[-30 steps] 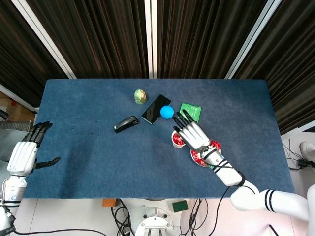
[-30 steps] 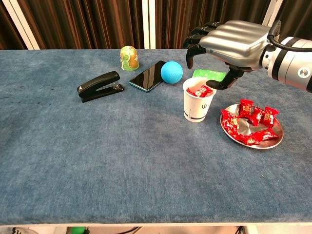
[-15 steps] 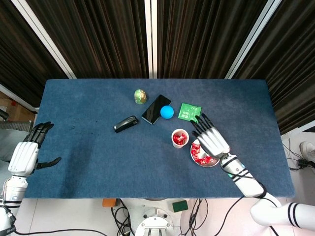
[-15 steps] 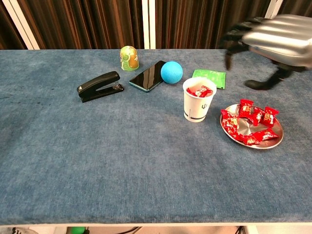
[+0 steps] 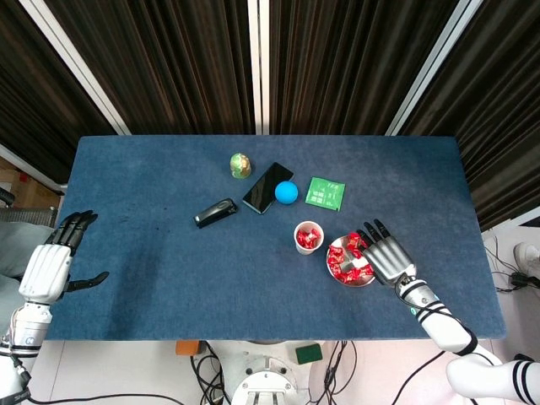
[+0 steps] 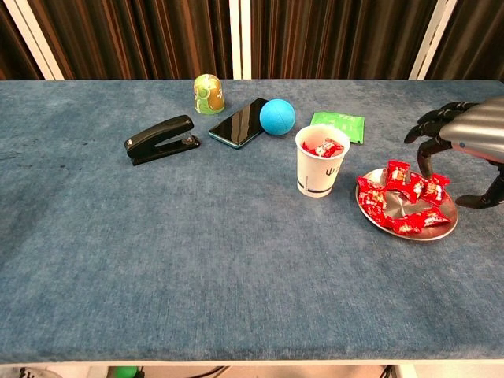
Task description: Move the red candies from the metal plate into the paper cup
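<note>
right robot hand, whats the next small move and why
Probably lower the right robot hand onto the round metal plate and pinch one red wrapped candy. Its fingers are spread and hold nothing, it hovers at the plate's right edge, and several candies remain there while the white paper cup already holds some.

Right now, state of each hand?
Left hand: open, holding nothing, off the table's left edge.
Right hand: open, empty, fingers spread over the plate.
</note>
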`<state>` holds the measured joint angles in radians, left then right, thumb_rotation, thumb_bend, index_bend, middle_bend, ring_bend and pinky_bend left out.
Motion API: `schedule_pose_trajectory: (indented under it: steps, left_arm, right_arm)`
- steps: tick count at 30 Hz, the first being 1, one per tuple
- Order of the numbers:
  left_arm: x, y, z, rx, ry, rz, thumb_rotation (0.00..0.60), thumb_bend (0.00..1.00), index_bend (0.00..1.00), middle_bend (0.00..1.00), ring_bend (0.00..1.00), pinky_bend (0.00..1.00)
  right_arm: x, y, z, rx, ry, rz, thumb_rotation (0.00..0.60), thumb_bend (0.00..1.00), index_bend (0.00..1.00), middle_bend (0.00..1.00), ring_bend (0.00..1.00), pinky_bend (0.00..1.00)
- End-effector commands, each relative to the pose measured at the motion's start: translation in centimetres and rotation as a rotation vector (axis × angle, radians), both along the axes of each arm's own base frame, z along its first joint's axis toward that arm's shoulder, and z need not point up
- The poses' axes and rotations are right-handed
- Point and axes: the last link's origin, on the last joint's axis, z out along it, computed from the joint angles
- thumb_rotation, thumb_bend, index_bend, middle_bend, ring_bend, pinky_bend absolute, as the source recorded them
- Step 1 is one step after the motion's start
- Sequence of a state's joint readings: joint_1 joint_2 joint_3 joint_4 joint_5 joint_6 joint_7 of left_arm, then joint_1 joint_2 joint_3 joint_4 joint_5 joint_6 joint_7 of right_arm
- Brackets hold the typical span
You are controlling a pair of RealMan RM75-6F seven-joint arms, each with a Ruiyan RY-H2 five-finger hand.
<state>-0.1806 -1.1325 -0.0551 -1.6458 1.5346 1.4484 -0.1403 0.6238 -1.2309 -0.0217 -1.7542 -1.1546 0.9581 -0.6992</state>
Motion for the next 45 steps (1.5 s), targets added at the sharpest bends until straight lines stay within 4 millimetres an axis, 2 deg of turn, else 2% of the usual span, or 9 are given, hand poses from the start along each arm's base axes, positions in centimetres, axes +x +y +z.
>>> schedule_pose_trajectory:
  steps: [1,7,17,37,45]
  left_arm:
    - [0.0,0.0,0.0,0.001,-0.001,0.001,0.6,0.09,0.1,0.07,0.05,0.22]
    - [-0.1,0.0,0.1,0.004,-0.002,0.005,0.6,0.09,0.1,0.07,0.05,0.22]
    - [-0.2,0.0,0.2,0.005,-0.003,0.006,0.6,0.09,0.1,0.07,0.05,0.22]
    - [-0.3,0.0,0.3,0.009,-0.002,0.01,0.6,0.09,0.1,0.07,0.05,0.22]
    - [-0.4,0.1,0.3,0.008,-0.003,0.012,0.6,0.09,0.1,0.07,0.05,0.22]
  right_arm:
    - [-0.2,0.0,-0.6,0.019,0.026,-0.01,0.6,0.25,0.42,0.08,0.0,0.0]
    - [-1.0,0.0,-1.9,0.037,0.063,-0.019,0.6,0.24,0.43,0.08,0.0,0.0]
    - [-1.0,-0.1,-3.3,0.029,0.043,0.015,0.6,0.26,0.44,0.08,0.0,0.0]
    - [-0.9,-0.3,-4.3,0.026,0.084,0.052,0.6,0.28,0.53,0.06,0.0,0.0]
    - [-0.7,-0.4,-4.2,0.015,0.063,0.057,0.6,0.34,0.6,0.06,0.0,0.0]
